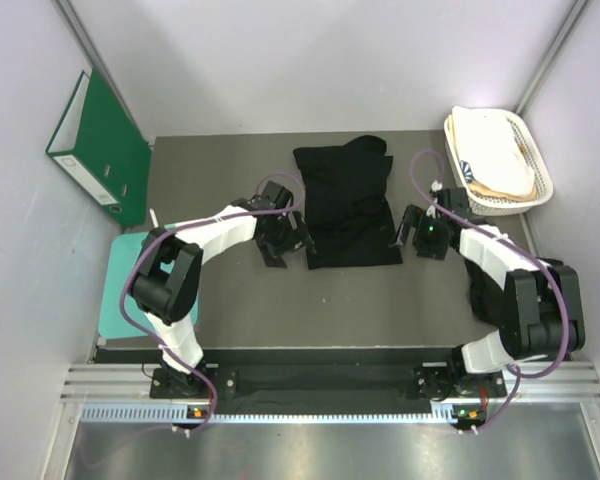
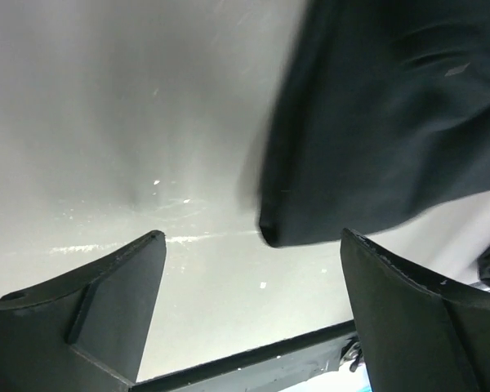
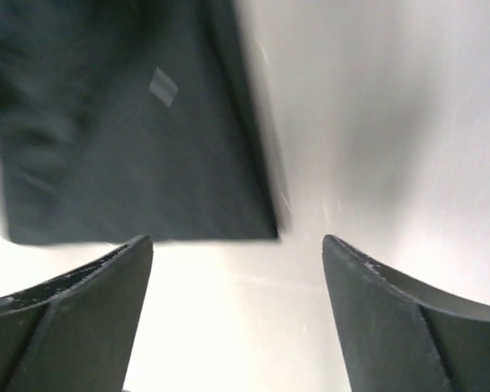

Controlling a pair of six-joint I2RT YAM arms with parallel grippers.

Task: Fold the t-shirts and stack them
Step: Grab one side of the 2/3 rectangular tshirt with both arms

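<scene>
T-shirt (image 1: 348, 205), black, folded to a rough rectangle, lies flat in the middle of the grey table (image 1: 280, 310). It is lumpier at its far end, and I can't tell if it is one shirt or several stacked. Nearest me, both arm bases sit on the rail at the table's near edge. Teal mat (image 1: 128, 290) lies at the near-left, beside the left arm's elbow. Left gripper (image 1: 285, 245) sits just left of the shirt's near-left corner, jaws spread wide with nothing between them. Its wrist view shows that corner of cloth just beyond the fingers (image 2: 106, 310), not touching them. Right gripper (image 1: 413, 238) sits just right of the shirt's near-right corner, jaws likewise wide apart and empty. In the right wrist view the cloth's corner lies ahead and to the left of the fingers (image 3: 392, 318), blurred. Farther back, a green binder (image 1: 95, 150) leans on the left wall. White basket (image 1: 535, 165) with cream cloth (image 1: 490, 150) in it sits at the far-right corner.
</scene>
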